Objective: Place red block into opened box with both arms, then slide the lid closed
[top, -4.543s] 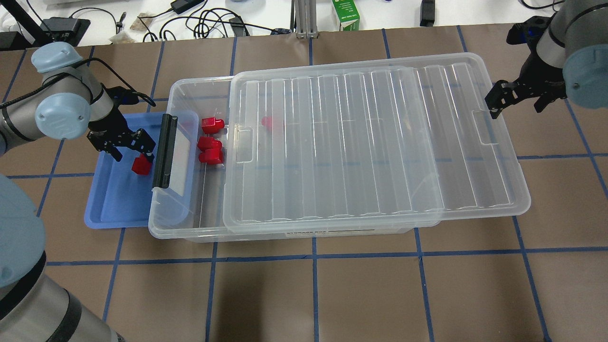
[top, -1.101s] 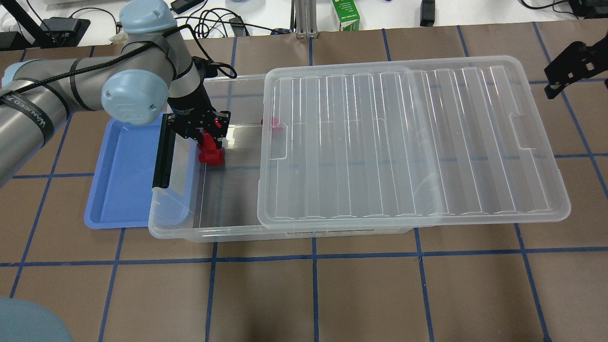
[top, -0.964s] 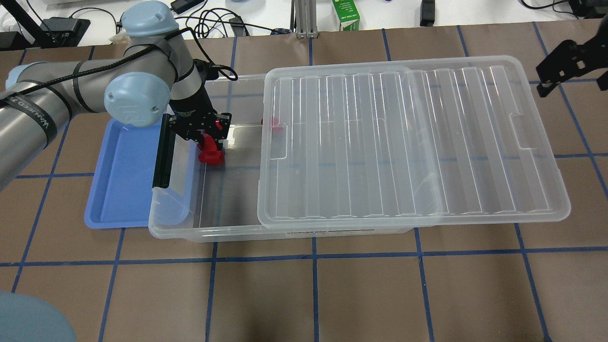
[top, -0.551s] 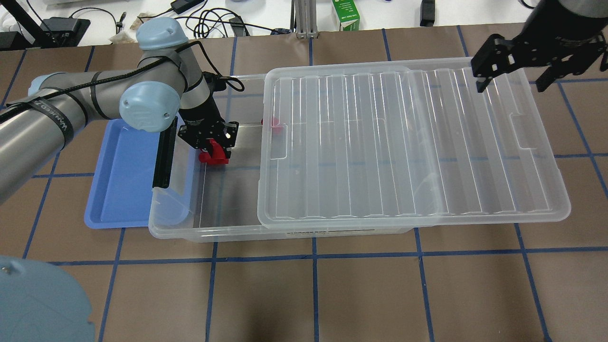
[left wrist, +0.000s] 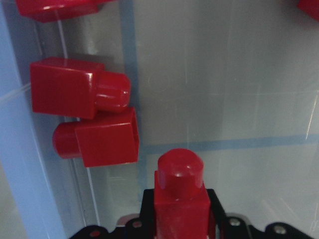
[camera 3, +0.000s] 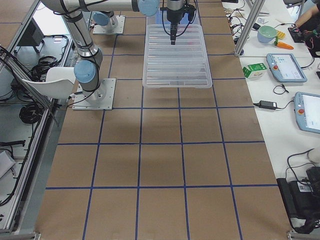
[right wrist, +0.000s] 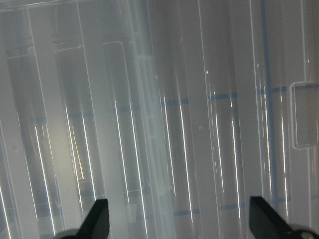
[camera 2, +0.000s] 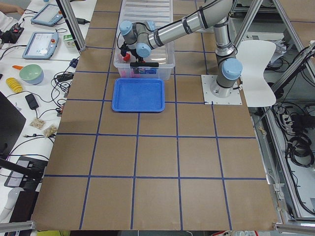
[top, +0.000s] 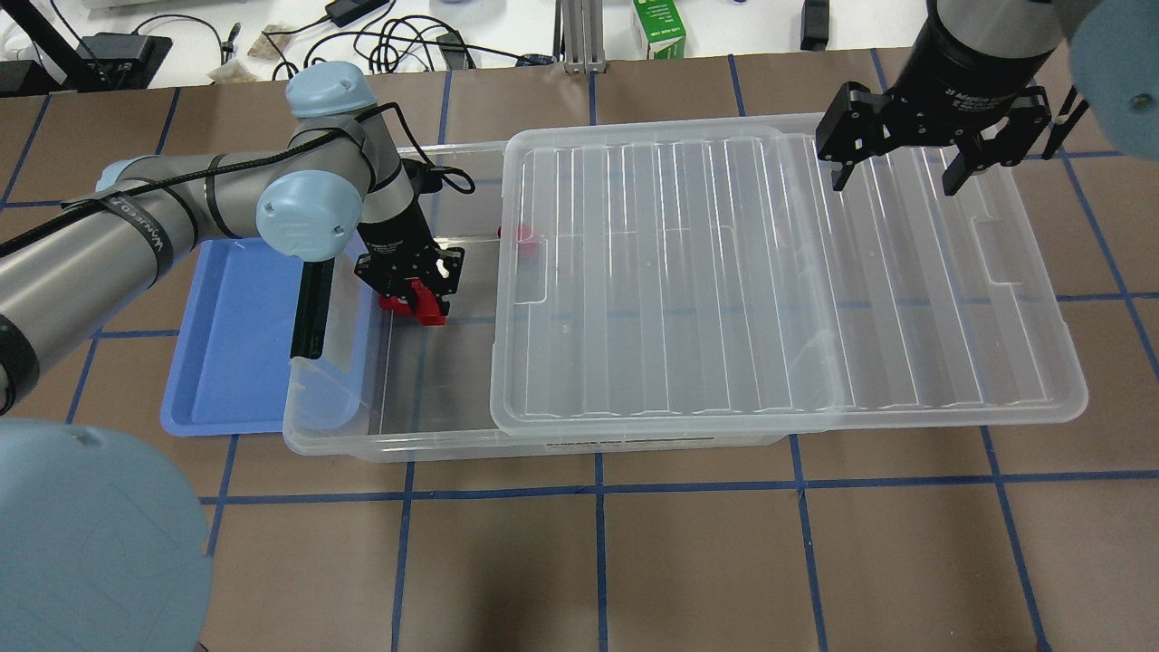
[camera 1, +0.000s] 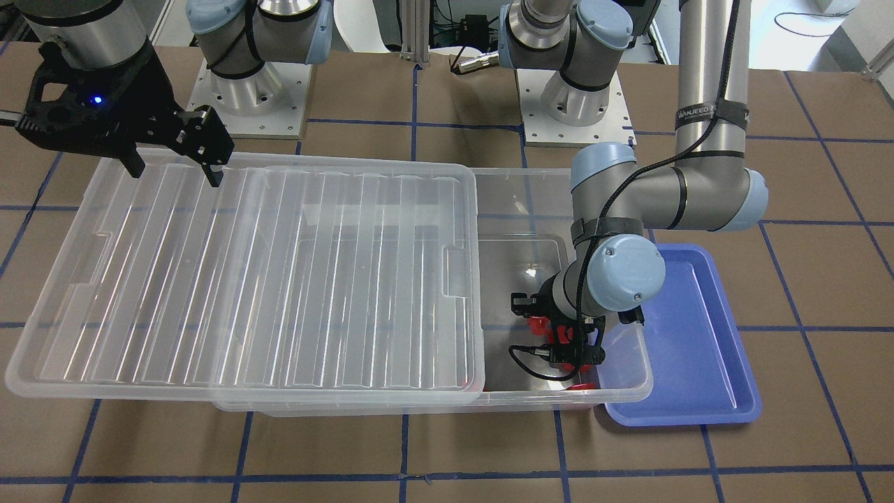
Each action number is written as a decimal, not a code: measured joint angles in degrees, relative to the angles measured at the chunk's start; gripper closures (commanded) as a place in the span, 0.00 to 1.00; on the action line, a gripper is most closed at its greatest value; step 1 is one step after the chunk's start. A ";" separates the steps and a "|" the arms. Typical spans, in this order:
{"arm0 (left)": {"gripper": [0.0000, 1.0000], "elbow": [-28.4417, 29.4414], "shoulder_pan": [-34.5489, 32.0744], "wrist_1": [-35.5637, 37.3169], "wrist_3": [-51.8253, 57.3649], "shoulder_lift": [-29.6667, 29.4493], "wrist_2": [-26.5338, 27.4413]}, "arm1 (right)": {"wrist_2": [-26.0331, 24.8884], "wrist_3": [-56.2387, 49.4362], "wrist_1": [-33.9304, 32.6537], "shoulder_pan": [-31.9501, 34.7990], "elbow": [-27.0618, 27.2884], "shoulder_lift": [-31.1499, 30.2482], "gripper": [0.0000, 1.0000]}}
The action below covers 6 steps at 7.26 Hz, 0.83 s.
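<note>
While our left hand hangs inside the open end of the box, it is shut tight on the red block, stub pointing away from the hand. More red blocks lie on the box floor near it. Our right hand hovers above the box's other end, over the lid, spread wide and holding nothing. The lid covers most of the box.
</note>
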 measured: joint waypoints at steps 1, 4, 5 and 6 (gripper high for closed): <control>1.00 0.03 0.01 0.46 -0.02 -0.66 -0.01 | 0.00 -0.05 0.00 0.03 0.17 -0.05 0.00; 1.00 -0.09 -0.01 0.92 -0.38 -1.62 -0.58 | -0.08 -0.02 -0.01 0.06 0.34 -0.09 0.00; 1.00 -0.31 -0.03 0.92 -0.44 -1.62 -1.27 | -0.14 0.03 -0.02 0.06 0.23 -0.04 0.00; 1.00 -0.61 -0.03 0.94 -0.39 -1.61 -1.66 | -0.28 0.06 -0.01 0.06 0.16 -0.03 0.00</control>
